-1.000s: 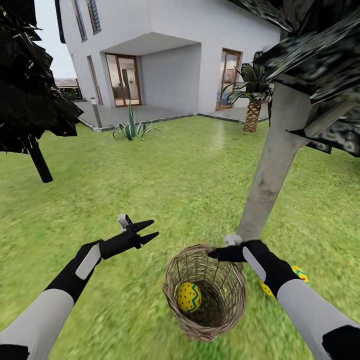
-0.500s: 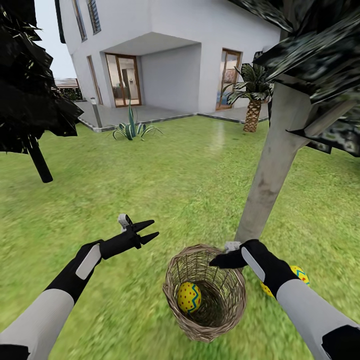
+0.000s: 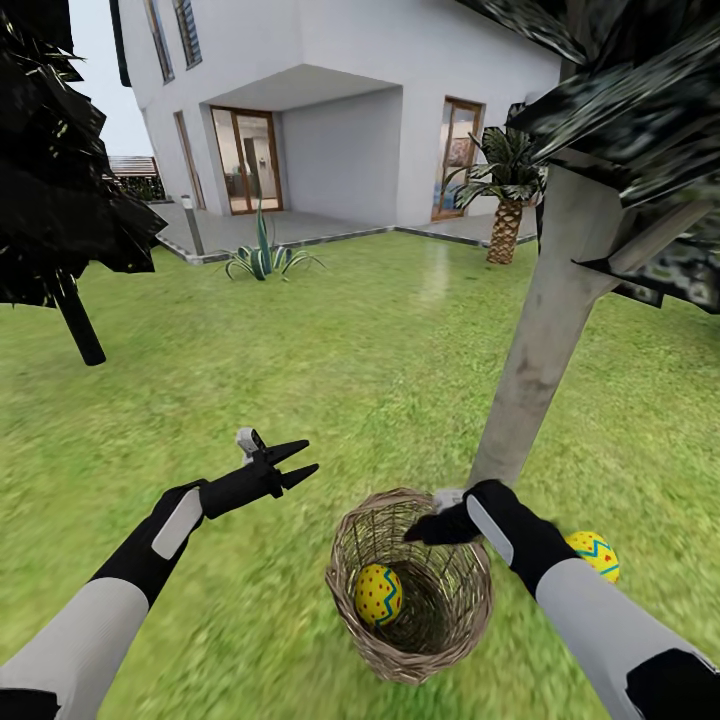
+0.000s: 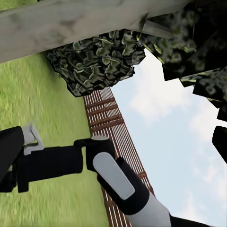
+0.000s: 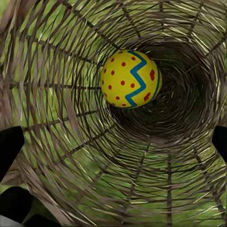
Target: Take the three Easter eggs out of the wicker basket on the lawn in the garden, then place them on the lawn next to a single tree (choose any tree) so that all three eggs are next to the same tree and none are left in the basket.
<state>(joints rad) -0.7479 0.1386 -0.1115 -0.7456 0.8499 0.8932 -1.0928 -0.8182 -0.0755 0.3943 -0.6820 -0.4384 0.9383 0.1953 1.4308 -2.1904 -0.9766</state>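
The wicker basket (image 3: 440, 610) stands on the lawn (image 3: 330, 360) at the foot of the pale-trunked tree (image 3: 545, 330). One yellow Easter egg (image 3: 378, 594) with red dots and a blue zigzag lies inside it, low against the wall; the right wrist view looks straight down at this egg (image 5: 131, 78). My right gripper (image 3: 415, 530) hangs open over the basket's far rim, its fingertips (image 5: 9, 146) spread wide. A second egg (image 3: 592, 555) rests on the grass by the trunk, just beyond my right forearm. The third egg is hidden. My left gripper (image 3: 300, 463) hovers open and empty left of the basket.
A black-leaved tree with a thin dark trunk (image 3: 78, 320) stands at the left. The white house (image 3: 340, 100), a spiky plant (image 3: 262, 258) and a short palm (image 3: 505, 225) lie ahead. A slatted fence (image 4: 111, 127) shows behind my right arm (image 4: 113, 177).
My right gripper has slid left and dipped over the basket's mouth. The forearm shifted with it, uncovering more of the egg by the trunk. The left arm has stayed still.
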